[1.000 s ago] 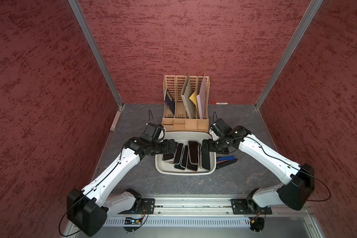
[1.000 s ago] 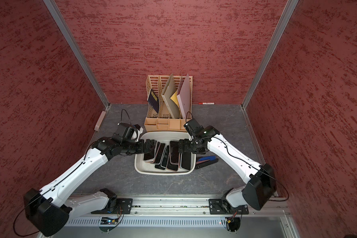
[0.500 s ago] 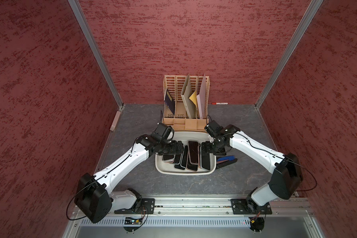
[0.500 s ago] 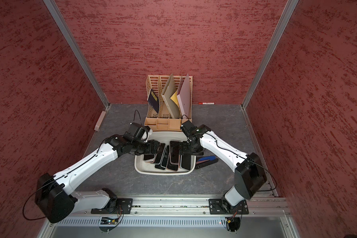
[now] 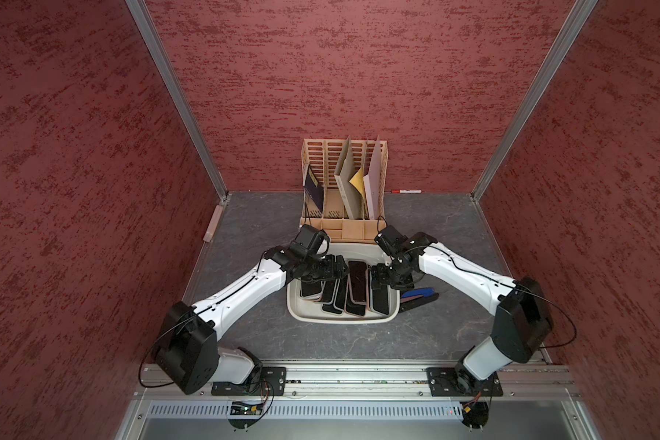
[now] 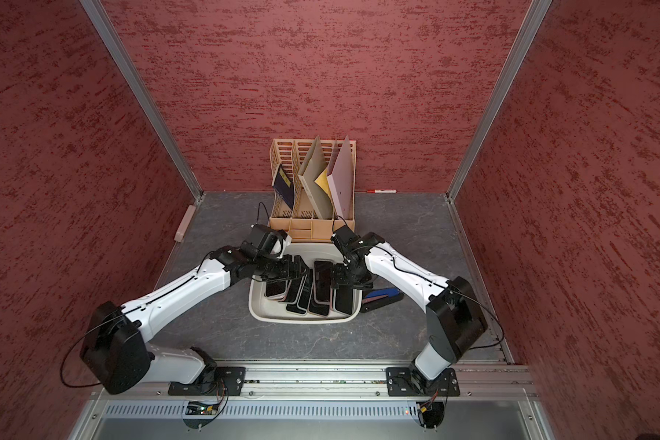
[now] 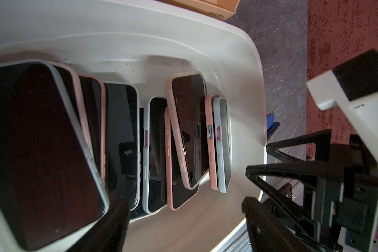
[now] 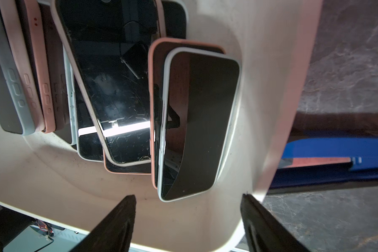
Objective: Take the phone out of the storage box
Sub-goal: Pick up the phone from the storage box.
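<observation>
The storage box [image 5: 342,319] [image 6: 302,318] is an off-white tub on the grey table, and several phones [image 5: 357,282] [image 6: 322,284] in pink and white cases lean in a row inside it. My left gripper [image 5: 336,269] [image 6: 297,269] hangs over the tub's left end. In the left wrist view it [image 7: 183,207] is open above bare tub floor, and a big white-cased phone [image 7: 42,152] lies close by one finger. My right gripper [image 5: 378,280] [image 6: 338,280] is over the right end. It [image 8: 188,203] is open with nothing between the fingers, and a white-cased phone [image 8: 201,122] lies just ahead.
A beige slotted file rack [image 5: 343,190] with folders stands right behind the tub. A blue-handled tool [image 5: 420,295] lies against the tub's right side. A red marker [image 5: 406,191] lies at the back wall. A pale strip [image 5: 212,224] lies along the left wall.
The left gripper has moved inward over the phones, the right one has come down in place, and their arms have swung in. Both pairs of jaws have narrowed a little.
</observation>
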You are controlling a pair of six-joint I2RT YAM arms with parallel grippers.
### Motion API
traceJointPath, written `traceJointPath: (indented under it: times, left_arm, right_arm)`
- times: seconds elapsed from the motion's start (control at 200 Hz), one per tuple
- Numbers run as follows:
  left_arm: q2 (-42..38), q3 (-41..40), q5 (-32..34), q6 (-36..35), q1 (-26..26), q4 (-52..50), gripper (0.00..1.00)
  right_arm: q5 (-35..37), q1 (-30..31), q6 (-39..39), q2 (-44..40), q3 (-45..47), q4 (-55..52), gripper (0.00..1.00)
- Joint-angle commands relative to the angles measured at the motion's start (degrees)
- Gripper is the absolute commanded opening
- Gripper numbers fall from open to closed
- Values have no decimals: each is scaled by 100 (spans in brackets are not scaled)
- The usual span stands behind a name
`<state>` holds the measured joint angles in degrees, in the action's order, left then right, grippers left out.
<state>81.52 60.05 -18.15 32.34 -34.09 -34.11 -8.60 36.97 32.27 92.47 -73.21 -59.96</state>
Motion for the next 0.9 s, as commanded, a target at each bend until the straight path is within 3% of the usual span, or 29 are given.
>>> traceJointPath:
  times: [0.0,0.506,0.897]
  left_arm:
    - [350,272,-171,232,-98,451,84]
    - [1804,1355,-43,303,-271,211,61]
    - [2388,1770,324,150,-325,-269,57]
  right_arm:
    - [-68,49,-103,-87,111,75,80]
    - [-326,47,-310,50,246,270,75]
    - [-307,47,-388,0,381,252,74]
